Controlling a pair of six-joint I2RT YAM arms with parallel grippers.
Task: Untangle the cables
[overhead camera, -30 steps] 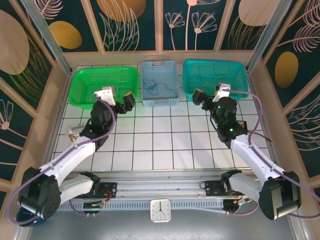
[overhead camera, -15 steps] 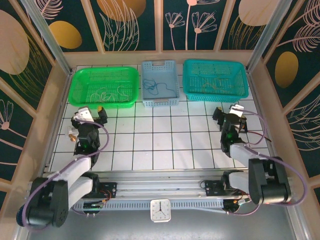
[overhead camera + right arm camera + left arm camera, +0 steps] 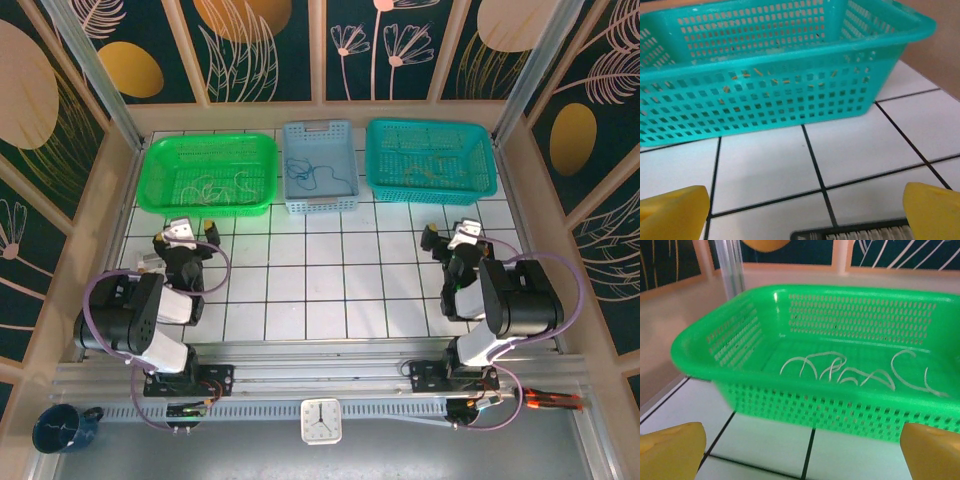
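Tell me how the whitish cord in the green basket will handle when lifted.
Probably floppy: the whitish cord lies in loose arcs on the floor of the green basket, so it should droop from a pinch. Likely very light, being so thin. Its loops might snag on the perforated wall.

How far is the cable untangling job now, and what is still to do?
Done, it seems: the whitish cord lies in the green basket, the dark blue cord in the middle basket, the tan cord in the teal basket. In hand: nothing; the left end effector and right end effector are open and empty. Left: apparently nothing.
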